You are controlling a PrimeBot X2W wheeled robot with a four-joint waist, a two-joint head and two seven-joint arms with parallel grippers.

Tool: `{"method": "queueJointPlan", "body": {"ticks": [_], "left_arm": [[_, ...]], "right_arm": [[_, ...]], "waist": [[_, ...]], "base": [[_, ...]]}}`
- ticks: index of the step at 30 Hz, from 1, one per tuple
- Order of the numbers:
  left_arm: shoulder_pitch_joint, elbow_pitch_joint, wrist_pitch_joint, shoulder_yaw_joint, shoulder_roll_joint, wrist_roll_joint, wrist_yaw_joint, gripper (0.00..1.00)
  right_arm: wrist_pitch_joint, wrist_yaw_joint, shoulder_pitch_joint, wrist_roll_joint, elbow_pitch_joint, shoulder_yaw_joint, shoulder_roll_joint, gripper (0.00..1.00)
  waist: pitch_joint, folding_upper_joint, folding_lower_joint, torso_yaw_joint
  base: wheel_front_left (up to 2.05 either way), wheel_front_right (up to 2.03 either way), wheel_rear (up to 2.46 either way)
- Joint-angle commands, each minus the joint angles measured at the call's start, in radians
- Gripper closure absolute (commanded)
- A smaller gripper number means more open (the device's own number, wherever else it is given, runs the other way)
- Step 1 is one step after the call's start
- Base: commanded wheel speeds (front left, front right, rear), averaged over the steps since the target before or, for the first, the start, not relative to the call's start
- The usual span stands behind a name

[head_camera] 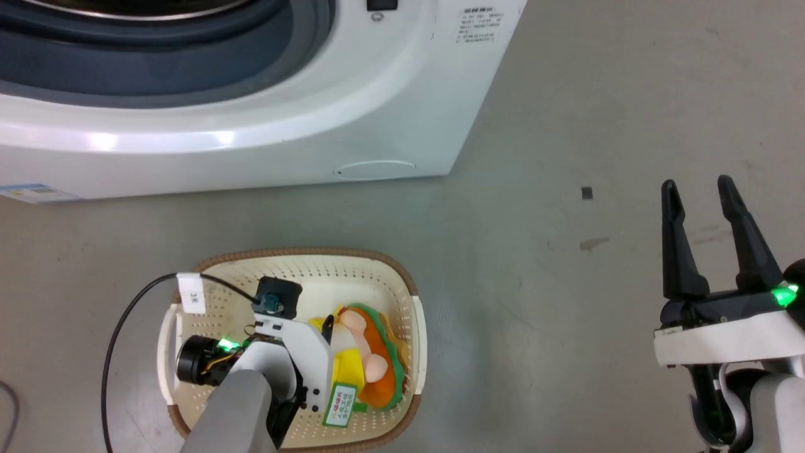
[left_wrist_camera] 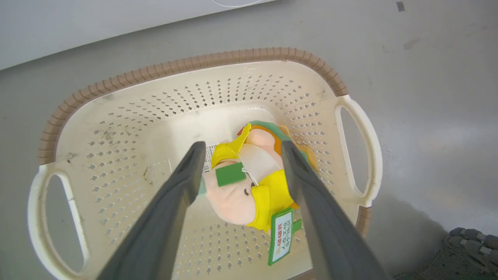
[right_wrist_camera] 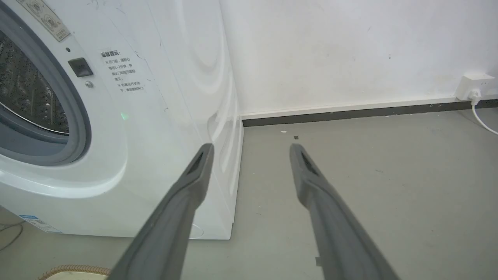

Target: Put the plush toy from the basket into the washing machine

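The plush toy (head_camera: 368, 358) (left_wrist_camera: 241, 194) lies in the right half of the cream basket (head_camera: 302, 255) (left_wrist_camera: 194, 62) on the floor, with its orange bun, yellow body, peach limbs and green-edged tag showing. My left gripper (left_wrist_camera: 242, 149) hangs open over the basket, one finger on each side of the toy; I cannot tell whether they touch it. In the head view my left wrist covers those fingers. The washing machine (head_camera: 251, 145) (right_wrist_camera: 163, 116) stands just beyond the basket, its grey-gasketed porthole (head_camera: 157, 50) uncovered. My right gripper (head_camera: 697, 184) (right_wrist_camera: 251, 149) is open and empty, off to the right.
A black cable (head_camera: 113, 352) loops from my left wrist over the basket's left side. Bare grey floor (head_camera: 566, 283) stretches right of the washer. A white wall with a socket (right_wrist_camera: 474, 85) and cord stands behind. A dark textured object (left_wrist_camera: 467, 249) sits near the basket.
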Motion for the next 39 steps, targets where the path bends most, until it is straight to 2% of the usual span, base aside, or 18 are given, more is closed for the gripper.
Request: {"method": "queueJointPlan", "body": {"ticks": [1, 15, 39], "left_arm": [[-0.034, 0.030, 0.011, -0.014, 0.008, -0.010, -0.007, 0.00], [-0.138, 0.174, 0.078, -0.051, 0.037, -0.076, -0.019, 0.00], [-0.327, 0.420, 0.112, -0.158, 0.031, -0.179, -0.048, 0.00]], "right_arm": [[-0.012, 0.000, -0.026, 0.012, -0.010, -0.001, 0.000, 0.00], [-0.041, -0.001, -0.083, 0.041, -0.042, -0.005, 0.000, 0.00], [-0.091, -0.001, -0.175, 0.101, -0.079, -0.013, 0.000, 0.00]], "waist": [[0.036, 0.0000, -0.0001, -0.009], [0.182, 0.0000, -0.0001, -0.020], [0.402, 0.0000, -0.0001, -0.046]], "base": [[0.00, 0.00, 0.00], [0.00, 0.00, 0.00], [0.00, 0.00, 0.00]]}}
